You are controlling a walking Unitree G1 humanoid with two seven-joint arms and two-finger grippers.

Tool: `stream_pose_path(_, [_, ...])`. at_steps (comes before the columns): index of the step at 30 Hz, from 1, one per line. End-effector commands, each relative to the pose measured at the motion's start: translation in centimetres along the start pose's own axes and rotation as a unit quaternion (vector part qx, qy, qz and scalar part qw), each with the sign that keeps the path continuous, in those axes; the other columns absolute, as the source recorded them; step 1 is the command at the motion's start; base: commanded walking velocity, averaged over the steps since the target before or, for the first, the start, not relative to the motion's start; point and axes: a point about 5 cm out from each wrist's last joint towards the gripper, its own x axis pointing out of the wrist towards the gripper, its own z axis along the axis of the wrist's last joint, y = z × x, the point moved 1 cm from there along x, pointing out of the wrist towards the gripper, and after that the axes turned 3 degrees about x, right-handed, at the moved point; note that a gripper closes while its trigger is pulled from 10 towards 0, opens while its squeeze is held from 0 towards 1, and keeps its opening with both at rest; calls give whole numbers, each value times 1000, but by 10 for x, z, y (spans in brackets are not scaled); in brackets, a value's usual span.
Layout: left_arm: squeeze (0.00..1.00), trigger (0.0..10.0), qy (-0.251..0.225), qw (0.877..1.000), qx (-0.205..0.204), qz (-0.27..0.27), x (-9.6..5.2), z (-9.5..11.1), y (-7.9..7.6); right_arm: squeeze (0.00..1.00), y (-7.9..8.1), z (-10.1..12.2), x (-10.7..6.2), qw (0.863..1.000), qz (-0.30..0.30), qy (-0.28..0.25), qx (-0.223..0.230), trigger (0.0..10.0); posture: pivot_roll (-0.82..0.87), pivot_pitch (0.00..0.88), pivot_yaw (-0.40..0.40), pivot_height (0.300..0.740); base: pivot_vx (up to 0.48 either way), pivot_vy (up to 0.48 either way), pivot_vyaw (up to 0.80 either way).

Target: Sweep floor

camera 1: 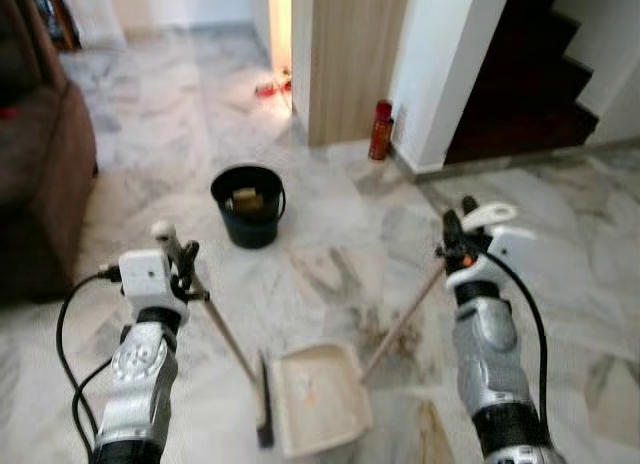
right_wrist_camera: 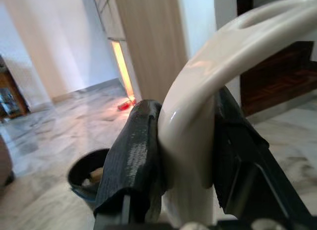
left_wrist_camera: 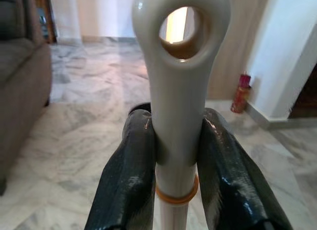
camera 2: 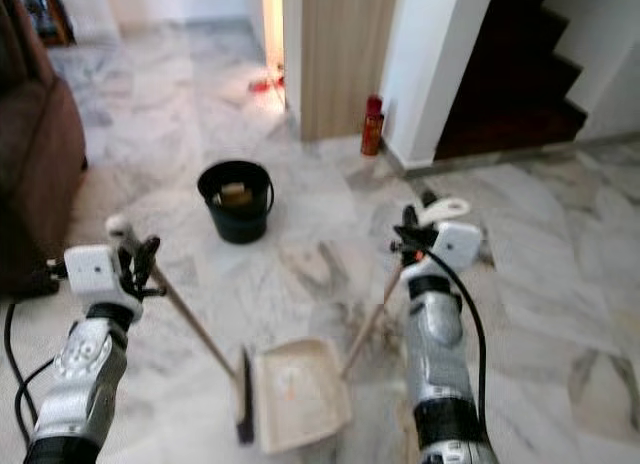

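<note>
Left gripper (camera 1: 180,256): nearest of all, low on the left at the end of a silver arm; its jaws are closed around the top of the cream-capped wooden broom handle (camera 1: 215,319), just under the cap's round hanging hole, as the left wrist view shows, with a black finger (left_wrist_camera: 130,178) pressed on either side.
Right gripper (camera 1: 455,246): raised on the right, jaws clamped on the cream looped plastic grip (right_wrist_camera: 208,101) at the top of the dustpan's wooden stick (camera 1: 402,321).
Broom head: dark narrow brush (camera 1: 264,402) resting on the floor, just beside the left edge of the pan.
Dustpan: cream rectangular plastic pan (camera 1: 318,396) lying flat on the floor between the two arms, a small orange speck on its inner face; I cannot tell what the speck is.
Floor: grey-veined white marble tiles (camera 1: 330,224), with a brownish smudge near the stick's lower end.
Bucket: black round plastic pail (camera 1: 248,205) standing further ahead, well apart from the pan, something pale yellow inside.
Sofa: dark brown upholstered couch (camera 1: 38,154) along the left edge.
Bottle: red canister (camera 1: 380,130) standing upright at the foot of a white pillar, beside a light wooden panel (camera 1: 350,54).
Stairs: dark steps (camera 1: 530,74) rising at the upper right.
</note>
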Motion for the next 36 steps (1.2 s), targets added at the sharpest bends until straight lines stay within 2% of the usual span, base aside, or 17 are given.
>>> stream_pose_path(1, [0,10000,-22,1000,9,-9,4,10,-5,0,-5,8,1,1000,-13,-19,18,10000,45,0,-9,740,0,439,0])
stream_pose_path(7, [0,10000,-22,1000,9,-9,4,10,-5,0,-6,7,2,1000,-15,-17,19,10000,45,0,-9,740,0,439,-433])
stream_pose_path(36, [0,10000,-20,1000,13,2,4,10,0,0,-7,8,4,999,-26,-16,30,10000,52,0,-18,740,0,449,0])
